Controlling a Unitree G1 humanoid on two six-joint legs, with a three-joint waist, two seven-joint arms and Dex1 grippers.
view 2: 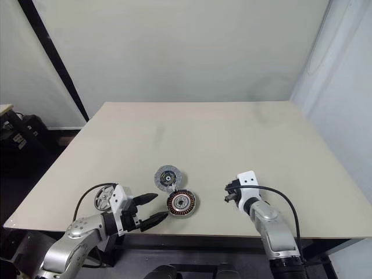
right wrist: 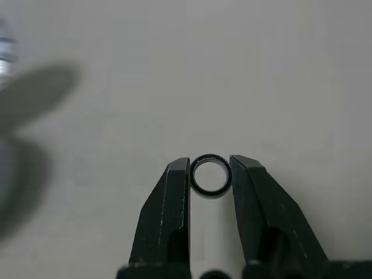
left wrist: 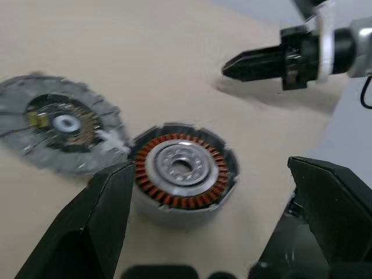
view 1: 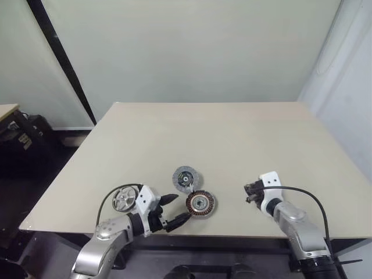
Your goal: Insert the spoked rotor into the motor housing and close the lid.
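Item one: the motor housing (view 1: 200, 203), copper windings up, lies flat on the beige table (view 1: 232, 133) near its front edge.

Item two: the lid (view 1: 185, 176), a grey disc, lies flat just behind the housing; whether their rims touch we cannot tell.

Item three: the spoked rotor (view 1: 123, 199) rests near the table's front left corner, beside our left wrist.

Item four: our left gripper (view 1: 176, 210), fingers spread wide, hovers just left of the housing, its fingers (left wrist: 96, 224) flanking it in the wrist view without contact.

Item five: our right gripper (right wrist: 209, 174), well apart to the right, pinches a small black ring (right wrist: 210, 174) between its fingertips above the table.
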